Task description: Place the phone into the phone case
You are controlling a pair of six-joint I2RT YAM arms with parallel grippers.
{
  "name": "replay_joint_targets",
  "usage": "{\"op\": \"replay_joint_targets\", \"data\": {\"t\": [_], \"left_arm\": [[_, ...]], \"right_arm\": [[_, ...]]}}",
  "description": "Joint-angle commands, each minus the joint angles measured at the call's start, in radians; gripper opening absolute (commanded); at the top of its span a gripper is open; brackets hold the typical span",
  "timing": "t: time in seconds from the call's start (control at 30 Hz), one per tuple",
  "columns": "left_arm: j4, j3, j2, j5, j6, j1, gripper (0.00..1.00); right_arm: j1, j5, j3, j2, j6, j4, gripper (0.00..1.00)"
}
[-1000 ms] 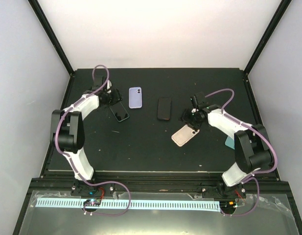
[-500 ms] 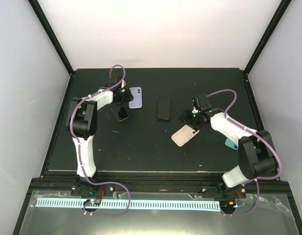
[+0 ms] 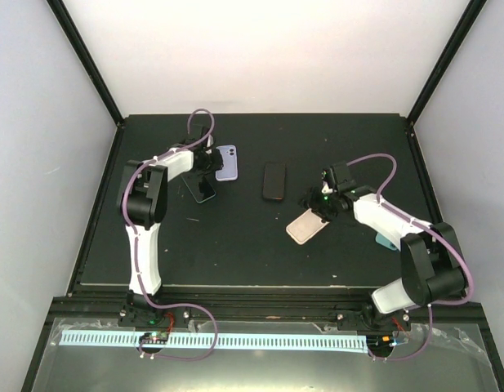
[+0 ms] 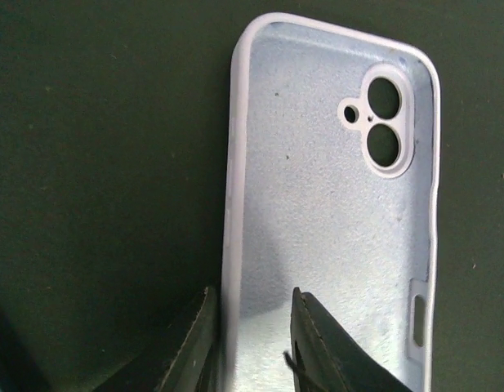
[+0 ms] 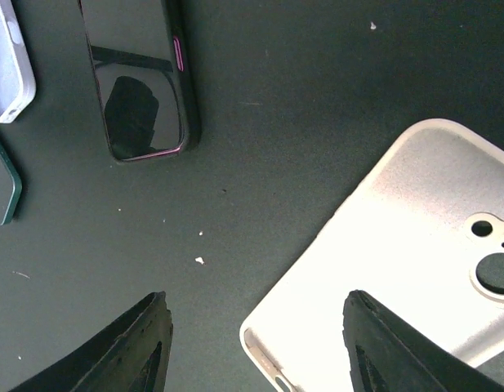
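Lilac silicone phone case (image 4: 333,220) lies hollow-up. The left gripper (image 4: 253,314) straddles its side wall, jaws narrowly apart, probably to steady it. The glossy black phone (image 3: 274,180) lies nearby, untouched. The right gripper (image 5: 260,351) hovers spread, empty.

Black table (image 3: 235,253), seen from above. Lying flat on it, from left to right: dark phone (image 3: 202,188), screen up; lilac case (image 3: 226,162) just beyond, hollow side up; black phone (image 3: 274,180) at centre; beige case (image 3: 307,225), hollow side up; teal item (image 3: 384,239), partly hidden, at far right.
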Motion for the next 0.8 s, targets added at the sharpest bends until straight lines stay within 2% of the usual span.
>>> {"op": "replay_joint_targets", "data": {"t": [0.0, 0.27, 0.53, 0.77], "left_arm": [[-0.048, 0.027, 0.02, -0.033, 0.029, -0.028, 0.24], [-0.114, 0.009, -0.042, -0.054, 0.051, -0.042, 0.02], [-0.16, -0.159, -0.265, -0.069, 0.038, -0.06, 0.01], [-0.137, -0.464, -0.5, -0.035, -0.026, -0.087, 0.02]], "right_arm": [[-0.004, -0.002, -0.02, -0.043, -0.006, 0.014, 0.59], [-0.005, 0.007, -0.053, -0.101, -0.008, -0.008, 0.58], [-0.004, 0.02, -0.105, -0.19, -0.032, -0.047, 0.58], [-0.004, -0.01, -0.155, -0.261, -0.043, -0.026, 0.58]]}}
